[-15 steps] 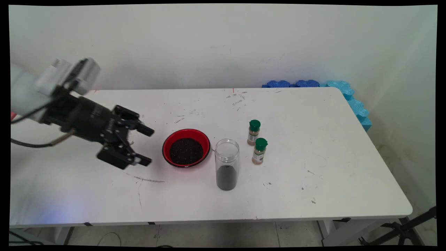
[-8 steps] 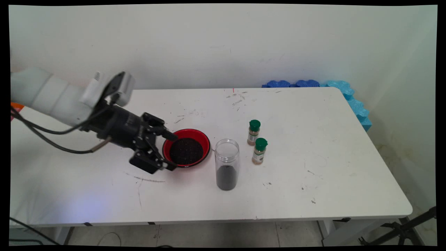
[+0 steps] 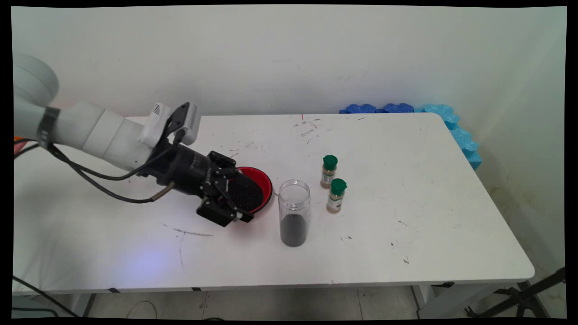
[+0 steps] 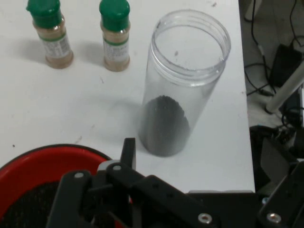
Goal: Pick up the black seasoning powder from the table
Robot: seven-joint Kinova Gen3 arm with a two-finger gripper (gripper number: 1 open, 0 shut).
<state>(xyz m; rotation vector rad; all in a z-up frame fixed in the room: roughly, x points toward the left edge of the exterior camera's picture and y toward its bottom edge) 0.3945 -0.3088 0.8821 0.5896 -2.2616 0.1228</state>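
The white table bears a red bowl, a clear jar and two green-capped spice bottles.

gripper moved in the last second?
Yes. The gripper has gone rightward across the table, from well left of the red bowl to over its left side.

A bare lab corner: scuffed white table, plain wall, blue foam padding behind.

Red bowl; clear jar; two spice shakers
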